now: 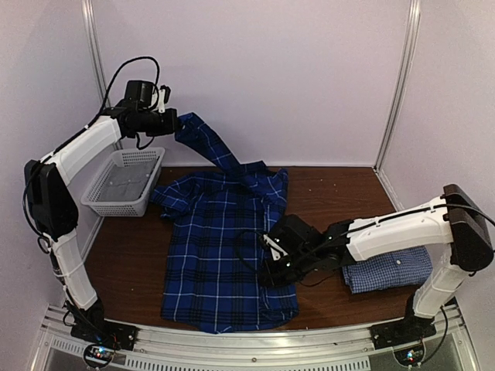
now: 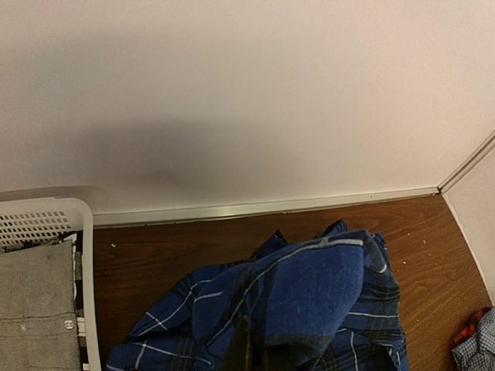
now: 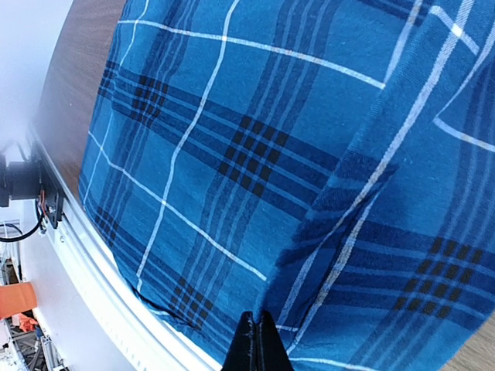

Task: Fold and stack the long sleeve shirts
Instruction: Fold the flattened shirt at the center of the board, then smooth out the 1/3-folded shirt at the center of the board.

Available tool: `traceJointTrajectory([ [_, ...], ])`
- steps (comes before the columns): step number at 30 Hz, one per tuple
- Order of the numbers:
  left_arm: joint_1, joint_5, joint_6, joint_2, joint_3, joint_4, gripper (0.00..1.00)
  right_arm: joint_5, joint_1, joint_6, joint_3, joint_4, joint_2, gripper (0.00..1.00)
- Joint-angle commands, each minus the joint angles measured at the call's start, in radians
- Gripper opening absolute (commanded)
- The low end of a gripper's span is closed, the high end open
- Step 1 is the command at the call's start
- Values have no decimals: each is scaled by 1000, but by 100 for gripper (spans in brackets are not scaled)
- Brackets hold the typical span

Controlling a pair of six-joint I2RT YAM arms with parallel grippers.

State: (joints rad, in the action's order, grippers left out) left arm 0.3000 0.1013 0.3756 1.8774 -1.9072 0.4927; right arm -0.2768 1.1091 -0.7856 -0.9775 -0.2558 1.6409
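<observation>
Top external: left jaws pinch the plaid shirt's (image 1: 216,247) lifted sleeve; right jaws clamp its right edge beside bare table (image 1: 325,193).

Robot lab booth: bare white walls (image 1: 271,77), alu rail (image 1: 255,357), wood table (image 1: 340,193).

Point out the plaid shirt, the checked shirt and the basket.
plaid shirt (image 1: 209,263): top view, flat body panel
checked shirt (image 1: 390,272): top view, folded upper face
basket (image 1: 114,205): top view, near wall
</observation>
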Motion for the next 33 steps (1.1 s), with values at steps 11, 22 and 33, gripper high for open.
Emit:
traceJointTrajectory([
  [11,-10,57,-4,-142,247,-135,0,-4,3,21,-8,68,-10,33],
  [22,-9,53,9,-322,504,-194,0,128,-260,95,34,-13,-230,62],
  [33,-10,-83,32,-458,624,-232,0,94,-364,149,-39,71,-72,55],
])
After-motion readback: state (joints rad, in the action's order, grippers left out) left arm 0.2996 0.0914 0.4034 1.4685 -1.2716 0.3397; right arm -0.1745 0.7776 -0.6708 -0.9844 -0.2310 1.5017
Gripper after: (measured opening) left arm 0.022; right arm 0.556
